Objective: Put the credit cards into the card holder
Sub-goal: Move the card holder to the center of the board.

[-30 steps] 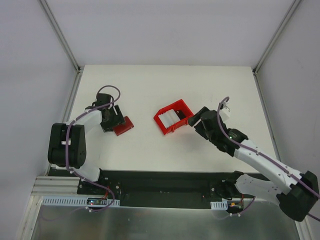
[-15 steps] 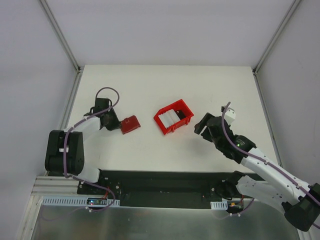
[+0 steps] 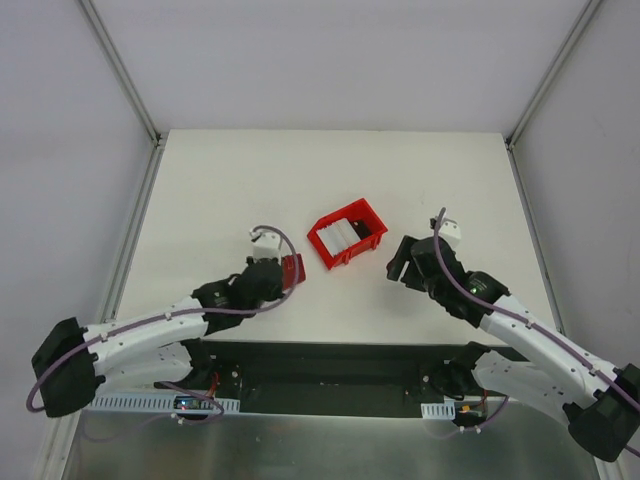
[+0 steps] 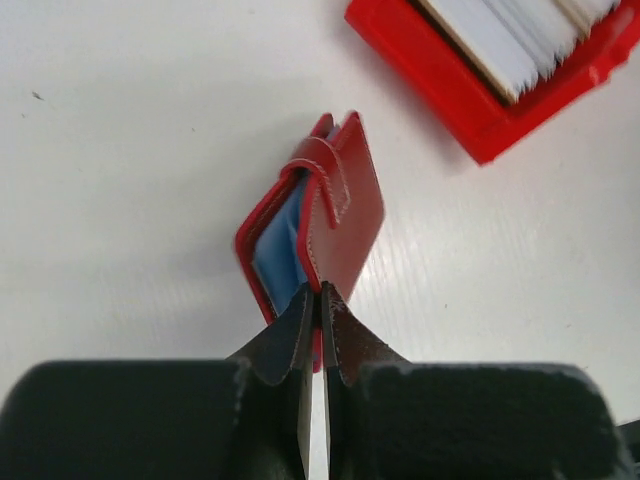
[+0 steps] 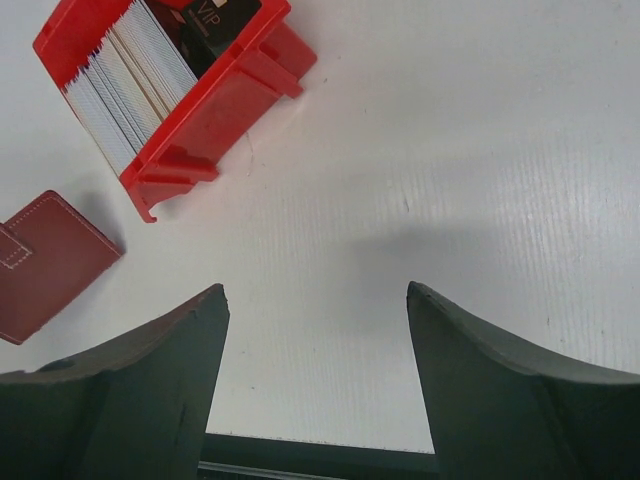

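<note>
Left gripper [image 4: 318, 296] is pinched shut on the near edge of the card holder [image 4: 345, 205], whose flaps gape slightly and show a pale blue lining. The holder sits just left of the red bin [image 4: 432, 80], around the middle of the worktop [image 3: 300, 170] and somewhat toward its near edge. The bin holds a row of white credit cards [image 5: 120, 80] standing on edge, with a dark card [image 5: 215, 20] at the row's right end. The right gripper [image 5: 315, 325] hangs with its jaws spread wide over the worktop to the right of the bin, gripping nothing.

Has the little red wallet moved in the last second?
Yes. The wallet has moved right, toward the red bin, pinched by the left gripper.
</note>
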`<state>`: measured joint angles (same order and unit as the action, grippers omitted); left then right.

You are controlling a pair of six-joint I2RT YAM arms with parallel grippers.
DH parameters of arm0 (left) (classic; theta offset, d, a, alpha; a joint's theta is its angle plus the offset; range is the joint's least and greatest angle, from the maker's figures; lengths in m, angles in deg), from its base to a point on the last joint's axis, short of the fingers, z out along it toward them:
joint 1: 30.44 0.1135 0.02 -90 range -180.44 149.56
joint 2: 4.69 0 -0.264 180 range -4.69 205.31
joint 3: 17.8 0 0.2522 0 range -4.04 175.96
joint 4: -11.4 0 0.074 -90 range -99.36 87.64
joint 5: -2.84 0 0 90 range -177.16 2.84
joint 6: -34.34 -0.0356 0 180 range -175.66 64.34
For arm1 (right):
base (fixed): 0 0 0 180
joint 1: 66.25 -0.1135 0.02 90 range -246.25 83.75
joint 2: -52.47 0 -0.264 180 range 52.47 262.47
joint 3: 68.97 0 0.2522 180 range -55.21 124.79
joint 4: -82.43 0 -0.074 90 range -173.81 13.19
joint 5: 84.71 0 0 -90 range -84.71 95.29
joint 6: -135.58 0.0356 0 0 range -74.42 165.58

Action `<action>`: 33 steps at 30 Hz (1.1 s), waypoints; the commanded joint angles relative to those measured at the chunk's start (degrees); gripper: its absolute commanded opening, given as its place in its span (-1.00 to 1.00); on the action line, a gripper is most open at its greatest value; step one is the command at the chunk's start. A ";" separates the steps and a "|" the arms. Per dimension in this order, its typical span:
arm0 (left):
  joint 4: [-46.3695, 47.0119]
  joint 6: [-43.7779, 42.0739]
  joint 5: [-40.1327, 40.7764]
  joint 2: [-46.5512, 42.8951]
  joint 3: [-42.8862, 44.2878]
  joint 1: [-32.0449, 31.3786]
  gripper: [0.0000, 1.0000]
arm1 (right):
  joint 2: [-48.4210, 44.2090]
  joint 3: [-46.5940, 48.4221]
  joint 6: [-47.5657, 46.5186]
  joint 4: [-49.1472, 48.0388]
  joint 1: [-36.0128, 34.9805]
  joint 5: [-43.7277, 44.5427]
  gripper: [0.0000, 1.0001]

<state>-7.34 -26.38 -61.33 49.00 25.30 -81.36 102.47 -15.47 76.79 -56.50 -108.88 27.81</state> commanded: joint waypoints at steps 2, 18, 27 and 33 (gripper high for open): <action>-1.17 0.51 26.69 10.70 1.50 -18.13 -1.00 | -2.97 -3.00 1.31 1.52 -0.08 -2.31 0.50; -10.85 6.76 36.24 24.90 18.03 -33.29 -1.00 | -7.38 -10.03 4.65 -6.45 -0.08 -17.91 0.45; -7.52 -1.40 27.45 21.28 18.82 -32.32 -1.00 | 5.97 -14.08 9.40 -28.87 -0.79 -38.69 0.01; -4.70 -5.19 23.49 23.47 18.65 -32.40 -1.00 | 15.28 -14.26 14.14 -36.53 -1.49 -38.26 -0.17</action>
<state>-14.61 -27.50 -34.91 71.41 42.44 -113.97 113.00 -30.20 87.12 -84.87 -109.80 -7.99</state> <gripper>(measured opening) 0.008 0.437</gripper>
